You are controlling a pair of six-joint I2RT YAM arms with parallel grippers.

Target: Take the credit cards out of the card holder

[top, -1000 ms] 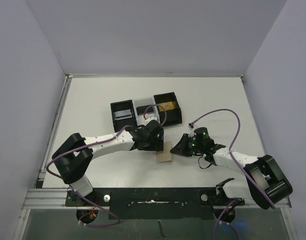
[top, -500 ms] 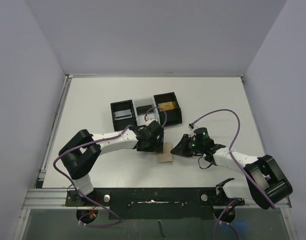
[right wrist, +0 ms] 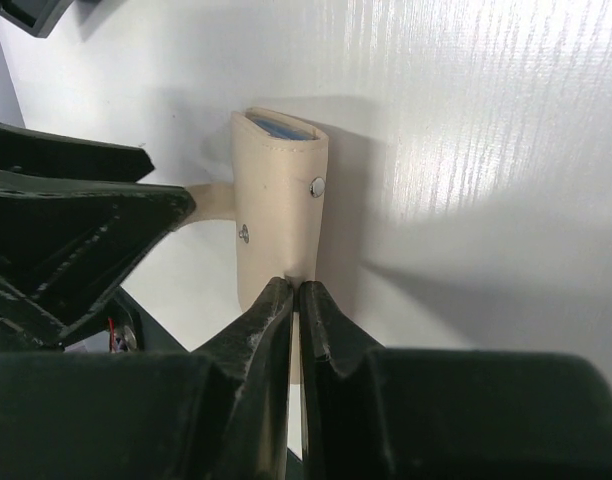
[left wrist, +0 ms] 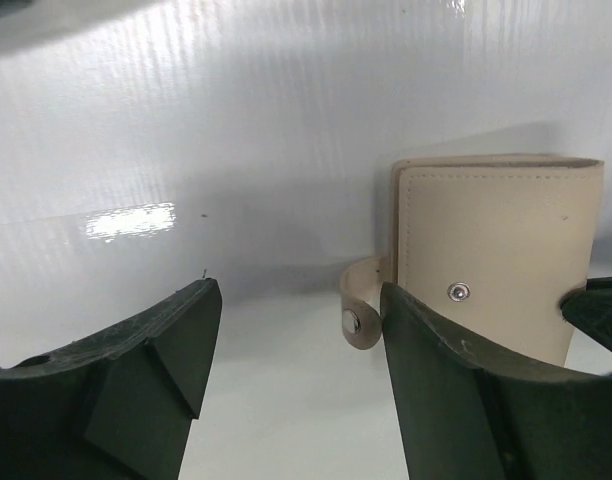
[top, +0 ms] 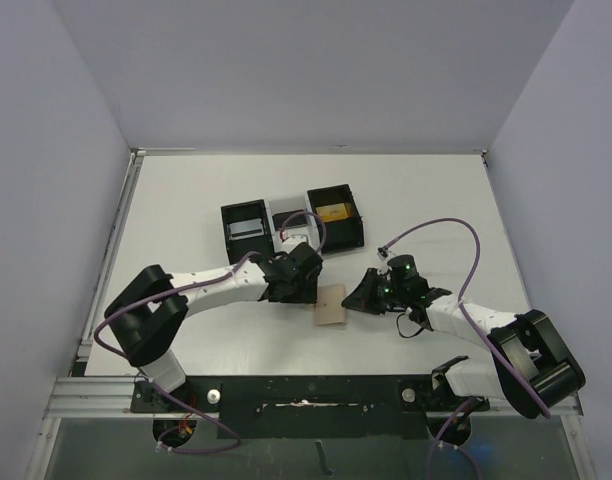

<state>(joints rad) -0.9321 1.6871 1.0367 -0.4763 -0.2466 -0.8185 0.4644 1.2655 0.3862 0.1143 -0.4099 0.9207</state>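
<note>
We are holding our left gripper [left wrist: 296,305] with jaws apart, just left of the one card holder [left wrist: 496,250] lying on the desk [left wrist: 236,120]. Our right gripper [right wrist: 294,290] is pinching the holder's edge. We are judging it light and soft. One thin, slick blue card [right wrist: 279,127] is showing, best gripped by that exposed end.

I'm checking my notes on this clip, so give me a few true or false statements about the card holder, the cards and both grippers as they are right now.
1. The right gripper pinches an edge of the card holder. True.
2. The left gripper is shut on the card holder. False: its jaws stand open.
3. A blue credit card shows in the holder's open end. True.
4. The card holder lies inside the tray. False: it lies on the table, nearer the arms than the tray.
</note>
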